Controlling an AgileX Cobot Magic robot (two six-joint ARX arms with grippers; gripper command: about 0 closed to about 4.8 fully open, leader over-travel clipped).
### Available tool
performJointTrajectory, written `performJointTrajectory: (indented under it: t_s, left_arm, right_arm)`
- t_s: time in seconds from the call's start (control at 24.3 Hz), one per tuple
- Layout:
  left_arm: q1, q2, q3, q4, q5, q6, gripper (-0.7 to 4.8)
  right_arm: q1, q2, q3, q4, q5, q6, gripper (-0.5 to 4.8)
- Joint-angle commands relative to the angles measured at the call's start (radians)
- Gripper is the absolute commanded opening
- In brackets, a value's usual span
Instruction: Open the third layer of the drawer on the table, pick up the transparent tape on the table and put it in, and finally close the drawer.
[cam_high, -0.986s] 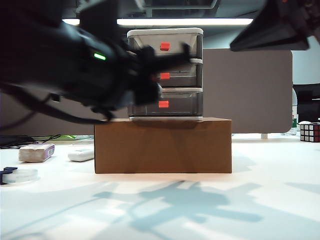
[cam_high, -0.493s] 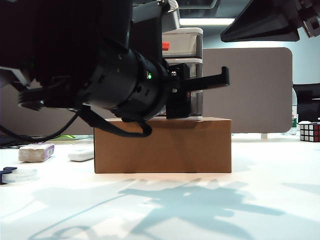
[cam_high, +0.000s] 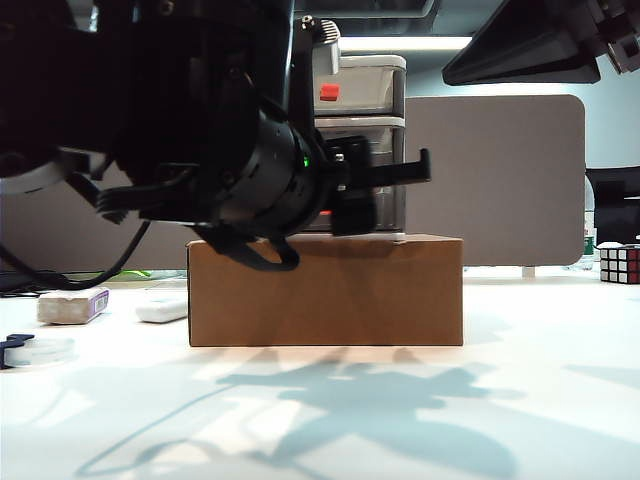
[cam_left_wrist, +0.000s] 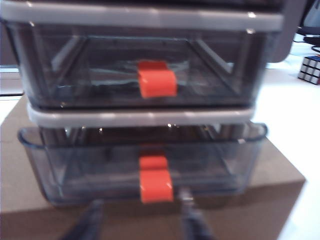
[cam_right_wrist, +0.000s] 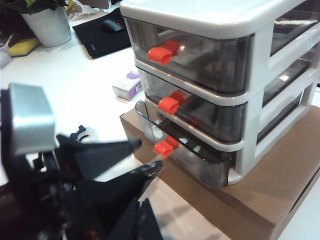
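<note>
Grippers: left gripper (cam_left_wrist: 140, 217) open before third layer (cam_left_wrist: 145, 165); right gripper shut.

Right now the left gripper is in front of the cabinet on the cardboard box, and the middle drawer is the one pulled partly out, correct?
Not quite: the third layer of the drawer, the lowest, is pulled out; the middle one is shut, as the left wrist view shows. The left gripper is in front of it, cabinet on the cardboard box.
</note>
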Motion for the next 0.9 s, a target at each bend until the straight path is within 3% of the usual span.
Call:
performJointTrajectory:
  t_s: [0.04, 0.21, 0.66, 0.78, 0.9]
  left_arm:
    - [0.025, 0.010, 0.027, -0.002, 0.033, -0.003, 2.19]
    - [0.041, 0.024, 0.064, -0.029, 0.076, -0.003, 2.19]
    - [0.040, 0.042, 0.108, -0.092, 0.050, -0.003, 2.04]
    - [0.040, 0.042, 0.108, -0.092, 0.050, -0.003, 1.47]
    - [0.040, 0.042, 0.109, -0.089, 0.050, -0.003, 1.33]
  right_arm:
    - [0.000, -0.002, 0.006, 0.012, -0.003, -0.028, -0.05]
    - [0.000, -0.002, 0.006, 0.010, -0.003, -0.030, -0.05]
    - [0.000, -0.003, 0.006, 0.010, -0.002, -0.031, -0.05]
    - [0.000, -0.003, 0.006, 0.010, -0.002, -0.031, -0.05]
    - [0.000, -0.003, 0.006, 0.010, -0.002, -0.031, -0.05]
